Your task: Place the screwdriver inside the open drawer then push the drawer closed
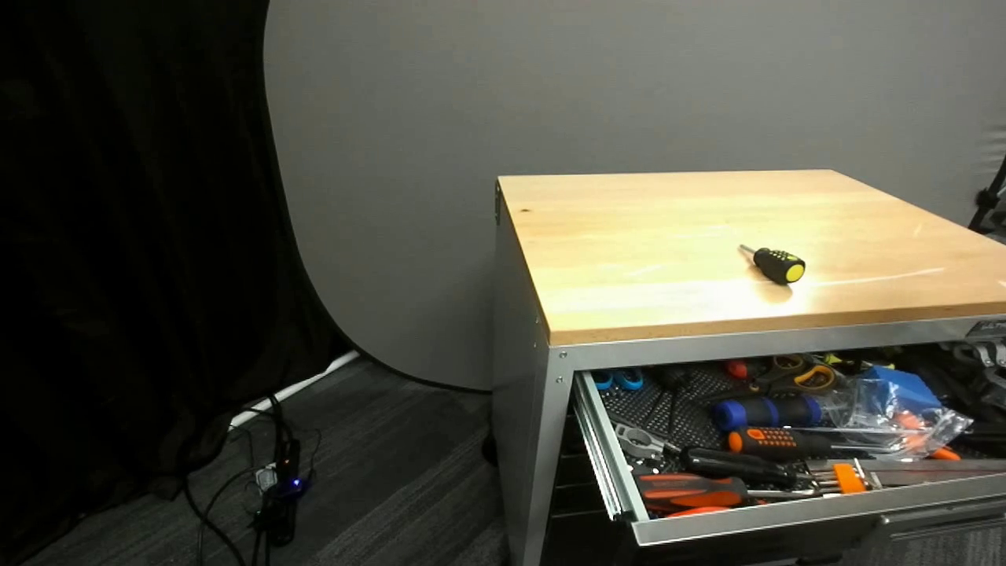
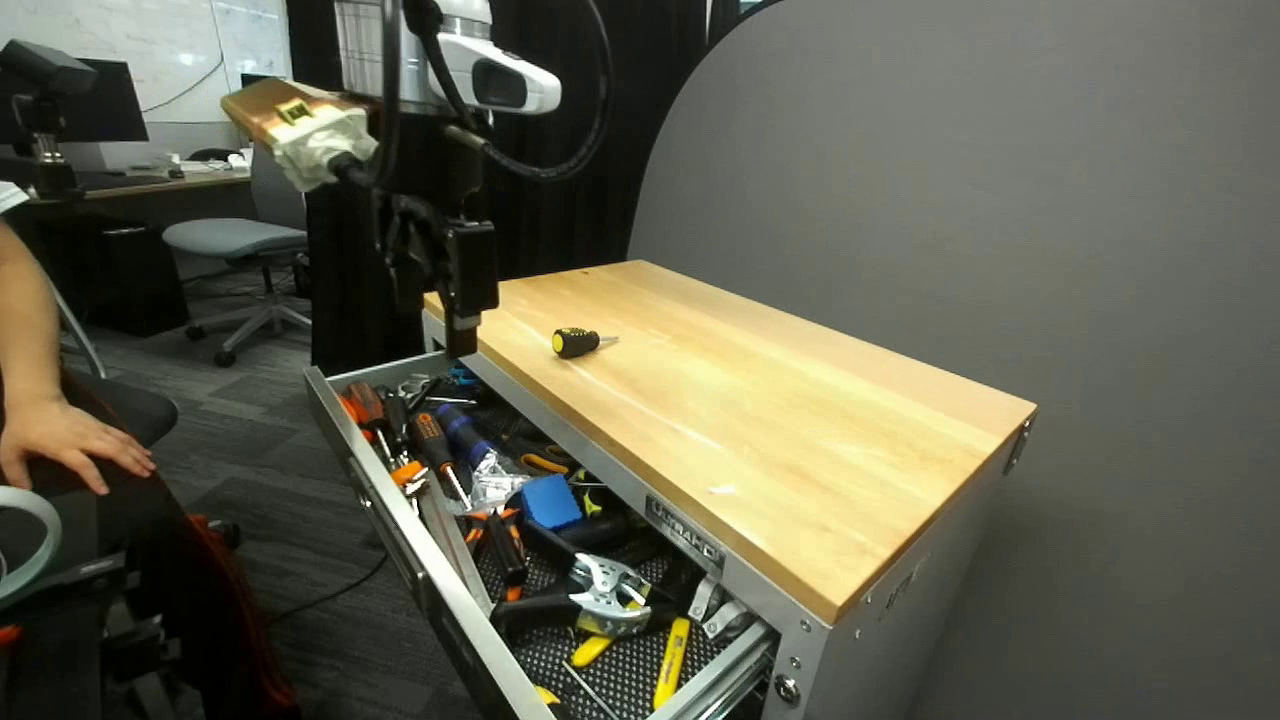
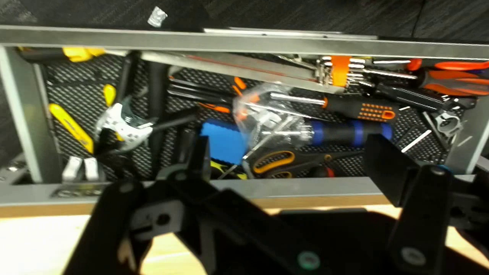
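Well, I see the screwdriver (image 1: 774,265), long axis roughly front to back, shaft pointing away from the drawer (image 1: 786,511) (handle nearest). My gripper (image 3: 288,152) has its jaws apart.

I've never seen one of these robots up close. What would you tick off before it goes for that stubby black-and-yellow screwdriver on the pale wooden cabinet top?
1. Stubby black-and-yellow screwdriver lying free on the pale wooden cabinet top: ok.
2. Wide, shallow grey metal drawer open: ok.
3. Robot's black two-fingered hand open and holding nothing: ok.
4. Hand lined up over the screwdriver: not ok; the wrist view shows mostly the drawer and not this screwdriver.
5. Black-handled silver metal clamp inside the drawer low enough for it to slide shut: cannot tell.
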